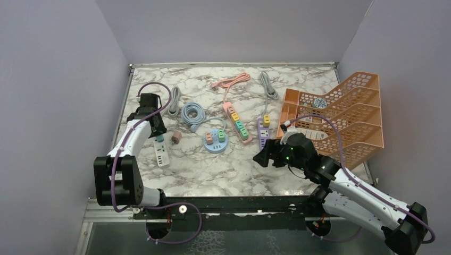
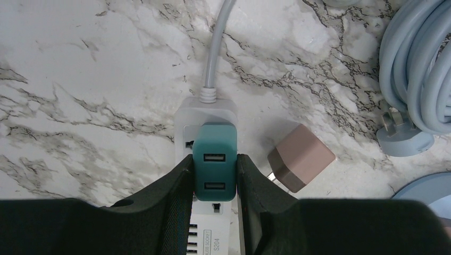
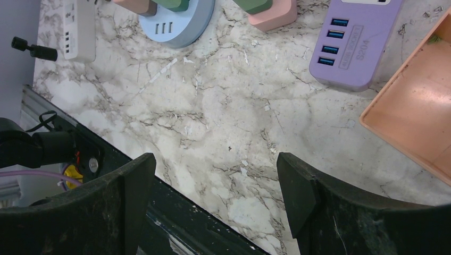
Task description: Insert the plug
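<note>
The teal block-shaped plug (image 2: pixel 214 162), two USB ports on its upper face, stands on the white plastic power strip (image 2: pixel 208 110). It is over the socket nearest the end where the pale grey cord (image 2: pixel 215 48) comes out. The left claw (image 2: pixel 214 158) pinches it from both sides, its black fingers (image 2: pixel 173 196) flat against the plug's long flanks. I reckon that grip is chosen so the prongs go straight down and don't rock in the slots.

Looking down on it, I can't tell whether the plug is pushed fully home or only resting on the socket. A firm downward press looks like what is left to do. The strip lies loose on the white marbled tabletop (image 1: pixel 223 170) and could slide if the push comes at an angle.

Just beside the strip, apart from it, a brown cube-shaped adapter (image 2: pixel 300 158) lies tipped on its side. Past that is a coiled light-blue cable (image 2: pixel 420 64), its flat plug facing the adapter. The adapter is near enough that the claw's outer finger might nudge it.

Over on the other side, the right claw (image 3: pixel 215 175) hangs spread wide above bare marble near the front edge, gripping nothing. I'd guess it is parked there to leave the left arm its room. Ahead of it lie a lavender power strip (image 3: pixel 353 45) and the corner of an orange plastic basket (image 3: pixel 415 122).
</note>
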